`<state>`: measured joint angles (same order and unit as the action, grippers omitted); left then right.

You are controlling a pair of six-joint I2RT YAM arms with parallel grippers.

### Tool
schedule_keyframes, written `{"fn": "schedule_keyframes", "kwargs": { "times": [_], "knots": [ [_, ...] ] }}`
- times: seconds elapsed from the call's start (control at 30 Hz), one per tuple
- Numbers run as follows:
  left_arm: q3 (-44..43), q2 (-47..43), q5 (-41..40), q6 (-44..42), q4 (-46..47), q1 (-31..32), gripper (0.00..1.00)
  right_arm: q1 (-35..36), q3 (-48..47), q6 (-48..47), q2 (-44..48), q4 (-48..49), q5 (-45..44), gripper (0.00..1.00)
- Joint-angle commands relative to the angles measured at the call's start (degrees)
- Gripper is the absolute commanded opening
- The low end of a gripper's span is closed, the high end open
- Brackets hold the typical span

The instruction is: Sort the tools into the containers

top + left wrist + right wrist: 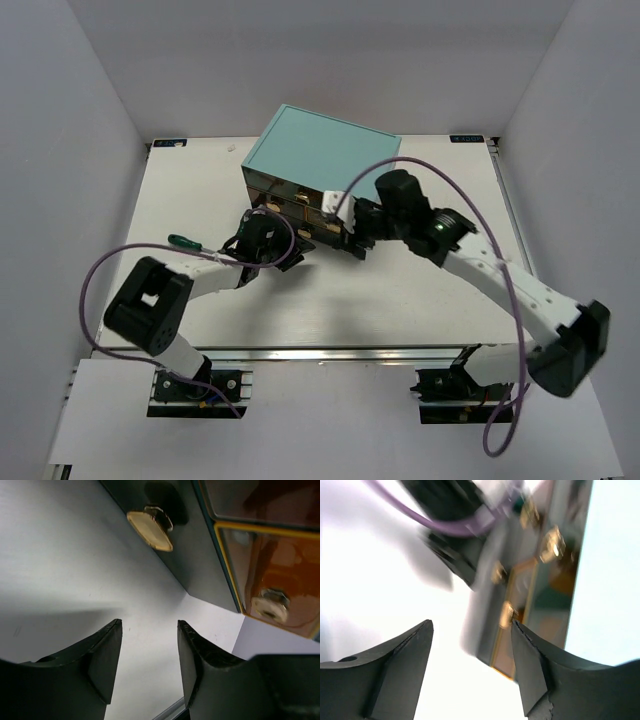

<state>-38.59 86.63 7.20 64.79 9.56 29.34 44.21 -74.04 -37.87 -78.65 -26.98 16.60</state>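
Observation:
The teal chest point(322, 148) stands at the back middle of the table, its clear drawers point(300, 206) facing the arms. One green-handled screwdriver point(185, 241) lies on the table to the left. My left gripper point(285, 252) sits low in front of the chest's left corner. In the left wrist view it point(149, 622) is open and empty above bare table, below a gold knob point(150, 527) and beside a clear drawer point(280, 575). My right gripper point(345, 234) is at the drawer fronts. It point(472, 622) is open, with a gold knob point(506, 614) just beside its right fingertip.
The white table point(400, 290) is walled by white panels at the back and both sides. The two wrists are close together in front of the chest. A purple cable point(445, 522) and the left arm's dark body point(452, 555) fill the upper part of the blurred right wrist view.

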Motion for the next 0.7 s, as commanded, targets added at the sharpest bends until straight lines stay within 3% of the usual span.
{"fn": "schedule_keyframes", "kwargs": {
  "times": [0.0, 0.17, 0.33, 0.47, 0.67],
  "knots": [
    [-3.16, 5.1, 4.22, 2.17, 10.03, -0.51, 0.58, -1.75, 5.03, -2.13, 5.69, -0.81, 15.38, 0.69],
    [-4.21, 8.11, 3.0, 3.85, 14.52, -1.04, 0.62, -6.31, 11.36, -1.25, 11.84, 1.32, 17.41, 0.7],
    [-6.5, 8.47, -0.34, 3.58, 10.74, -1.39, 0.62, -9.4, 13.22, -0.1, 13.61, 1.76, 17.41, 0.7],
    [-7.46, 9.34, -6.22, 4.55, 5.84, -1.92, 0.58, -11.07, 14.01, 1.13, 14.31, 2.11, 18.29, 0.7],
    [-13.35, 14.44, -6.06, 4.55, -1.28, -2.1, 0.48, -12.12, 13.4, 2.27, 15.11, 2.55, 18.12, 0.7]
  ]
}}
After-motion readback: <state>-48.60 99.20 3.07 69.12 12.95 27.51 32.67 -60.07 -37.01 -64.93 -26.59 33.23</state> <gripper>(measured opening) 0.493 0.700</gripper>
